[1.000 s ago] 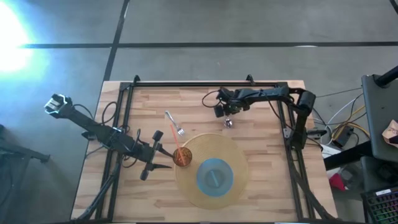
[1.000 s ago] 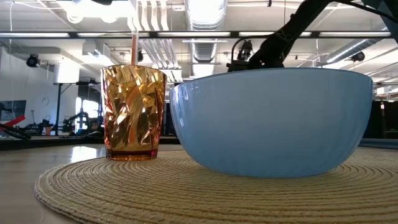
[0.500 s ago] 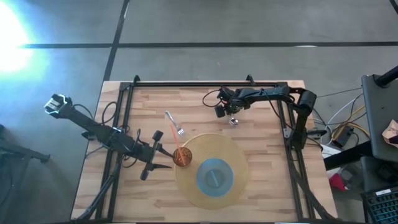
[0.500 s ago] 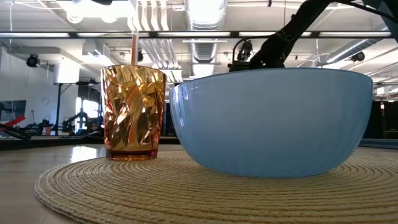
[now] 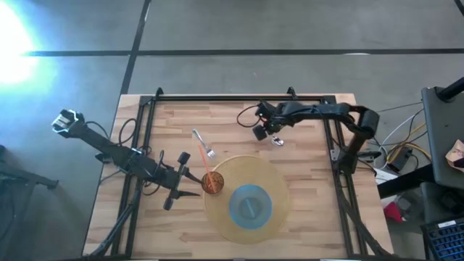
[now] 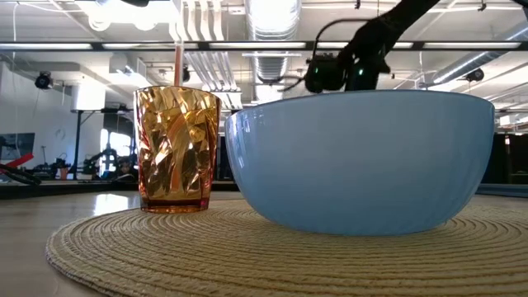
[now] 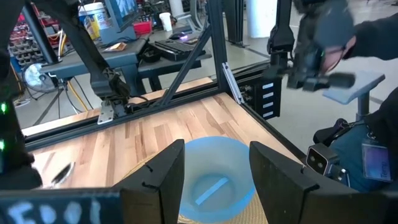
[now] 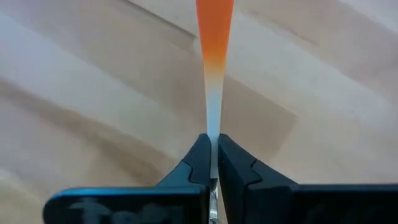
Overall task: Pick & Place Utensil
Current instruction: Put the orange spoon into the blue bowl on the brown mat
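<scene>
One spoon (image 5: 278, 141), far side of table (image 5: 304, 188), pinched by handle in closed right gripper (image 5: 270, 129). Lift straight, keep level, carry toward blue bowl (image 5: 250, 204) on placemat (image 5: 272, 174). Left gripper (image 5: 190, 184) partly open, waiting beside amber cup (image 5: 212, 183).

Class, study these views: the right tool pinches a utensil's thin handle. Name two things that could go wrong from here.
1. The right tool grips the utensil only at its fingertips, so the utensil might swivel or slip when carried.
2. The amber cup stands close beside the blue bowl, with the open left tool next to it; a swinging utensil could knock the cup.
</scene>
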`<state>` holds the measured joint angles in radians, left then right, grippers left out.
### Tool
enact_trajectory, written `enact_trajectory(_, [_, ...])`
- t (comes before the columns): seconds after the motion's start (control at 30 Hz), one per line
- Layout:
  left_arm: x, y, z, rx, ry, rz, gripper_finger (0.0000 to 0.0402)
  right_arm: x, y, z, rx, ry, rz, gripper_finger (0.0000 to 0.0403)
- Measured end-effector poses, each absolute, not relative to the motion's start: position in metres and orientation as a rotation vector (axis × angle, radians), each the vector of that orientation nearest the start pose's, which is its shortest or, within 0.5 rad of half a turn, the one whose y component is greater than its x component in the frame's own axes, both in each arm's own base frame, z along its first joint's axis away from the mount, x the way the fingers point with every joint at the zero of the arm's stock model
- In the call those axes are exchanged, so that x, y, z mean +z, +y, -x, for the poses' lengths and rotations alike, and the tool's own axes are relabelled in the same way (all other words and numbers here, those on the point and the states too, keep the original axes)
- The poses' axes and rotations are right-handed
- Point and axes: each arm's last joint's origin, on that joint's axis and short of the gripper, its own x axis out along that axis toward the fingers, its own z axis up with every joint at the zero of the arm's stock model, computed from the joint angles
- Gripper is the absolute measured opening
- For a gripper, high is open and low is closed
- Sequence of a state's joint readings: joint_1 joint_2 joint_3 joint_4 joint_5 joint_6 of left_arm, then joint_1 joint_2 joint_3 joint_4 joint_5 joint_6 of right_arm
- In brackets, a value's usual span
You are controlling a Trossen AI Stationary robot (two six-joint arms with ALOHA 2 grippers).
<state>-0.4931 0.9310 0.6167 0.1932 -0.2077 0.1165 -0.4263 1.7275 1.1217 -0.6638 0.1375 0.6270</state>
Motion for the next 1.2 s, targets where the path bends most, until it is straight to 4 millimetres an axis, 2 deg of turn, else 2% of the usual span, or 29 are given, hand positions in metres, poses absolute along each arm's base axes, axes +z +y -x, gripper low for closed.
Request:
enact_trajectory(0.13, [0.285, -0.094, -0.187, -0.292, 0.097, -0.157, 0.0175, 0.211, -0.115, -0.291, -0.807, 1.032, -0.673, 0.0009])
enact_trajectory(0.37, [0.285, -0.094, -0.187, -0.291, 0.096, -0.156, 0.0175, 0.261, -0.063, -0.278, -0.700, 0.868, -0.614, 0.0010])
enact_trajectory(0.6, [0.286, -0.094, -0.187, -0.291, 0.084, -0.152, 0.0174, 0.291, -0.019, -0.261, -0.664, 0.717, -0.552, 0.0011])
enact_trajectory(0.73, [0.287, -0.094, -0.187, -0.291, 0.082, -0.151, 0.0175, 0.298, -0.001, -0.258, -0.661, 0.658, -0.517, 0.0012])
enact_trajectory(0.9, [0.287, -0.094, -0.187, -0.291, 0.082, -0.151, 0.0175, 0.298, 0.020, -0.266, -0.611, 0.582, -0.496, 0.0012])
enact_trajectory(1.2, [0.287, -0.094, -0.187, -0.291, 0.083, -0.152, 0.0174, 0.274, 0.064, -0.296, -0.477, 0.487, -0.480, 0.0013])
